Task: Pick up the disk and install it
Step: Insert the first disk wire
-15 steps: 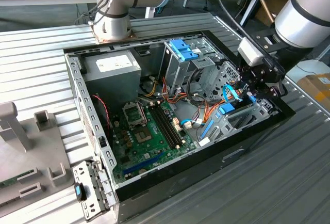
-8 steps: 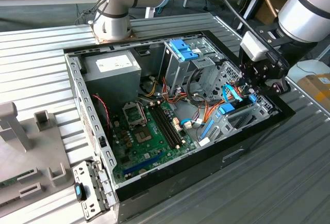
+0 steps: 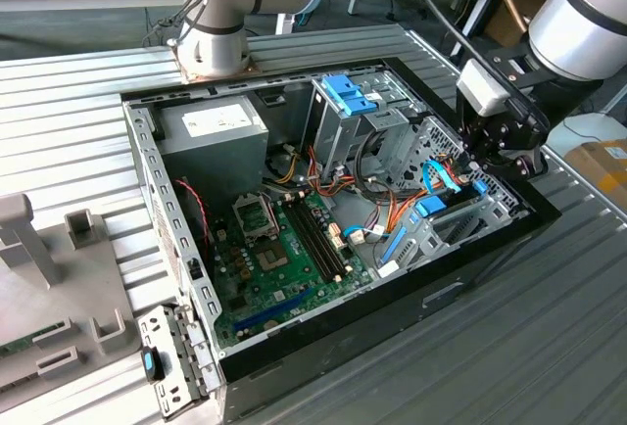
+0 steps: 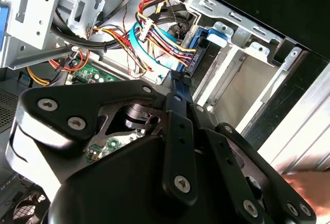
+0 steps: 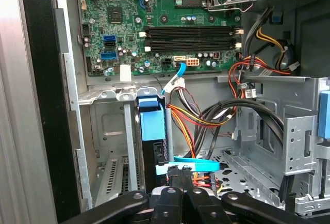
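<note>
The disk (image 5: 152,126), a dark body with a bright blue carrier frame, stands on edge in the metal drive bay (image 5: 111,131) at the case's corner. In the exterior view the disk (image 3: 443,202) lies in that bay at the case's right end, directly under the arm's black head. My gripper (image 5: 179,185) hangs just above and beside the disk's cable end, its two black fingers pressed together with nothing seen between them. In the second wrist view the fingertips (image 4: 179,82) point at the blue frame (image 4: 206,39) and the bundle of coloured wires plugged there.
The open computer case (image 3: 470,278) lies on a ribbed metal table. Inside are the green motherboard (image 3: 284,249), a grey power supply (image 3: 211,131), a drive cage with a blue tab (image 3: 348,97) and loose cables (image 5: 216,113). A second arm's base (image 3: 216,48) stands behind; a grey fixture (image 3: 59,278) sits at the exterior view's left.
</note>
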`<action>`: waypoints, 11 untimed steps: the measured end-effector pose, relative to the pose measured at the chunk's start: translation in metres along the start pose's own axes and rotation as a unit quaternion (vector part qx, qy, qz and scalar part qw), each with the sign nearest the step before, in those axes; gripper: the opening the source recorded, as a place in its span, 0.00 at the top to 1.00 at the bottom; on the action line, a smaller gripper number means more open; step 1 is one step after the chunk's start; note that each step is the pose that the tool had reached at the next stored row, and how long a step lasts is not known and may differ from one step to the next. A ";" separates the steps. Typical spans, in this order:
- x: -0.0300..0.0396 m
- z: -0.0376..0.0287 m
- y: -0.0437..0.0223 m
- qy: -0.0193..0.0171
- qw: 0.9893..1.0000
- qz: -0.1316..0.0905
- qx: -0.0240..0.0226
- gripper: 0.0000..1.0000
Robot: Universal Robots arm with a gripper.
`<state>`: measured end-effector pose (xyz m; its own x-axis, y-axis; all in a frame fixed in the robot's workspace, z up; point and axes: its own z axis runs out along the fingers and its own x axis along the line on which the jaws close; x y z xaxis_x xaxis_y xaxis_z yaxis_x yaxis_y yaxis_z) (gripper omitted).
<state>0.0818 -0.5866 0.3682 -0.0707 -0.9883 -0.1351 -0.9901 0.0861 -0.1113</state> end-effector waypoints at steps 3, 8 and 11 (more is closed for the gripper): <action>-0.0007 -0.0010 -0.0009 0.013 1.000 0.000 -0.009 0.89; -0.0030 -0.0163 -0.0027 0.015 1.000 0.000 -0.013 0.89; -0.0041 -0.0240 -0.0036 0.017 1.000 0.000 -0.013 0.89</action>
<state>0.0827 -0.5859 0.3928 -0.0747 -0.9919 -0.1025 -0.9928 0.0836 -0.0854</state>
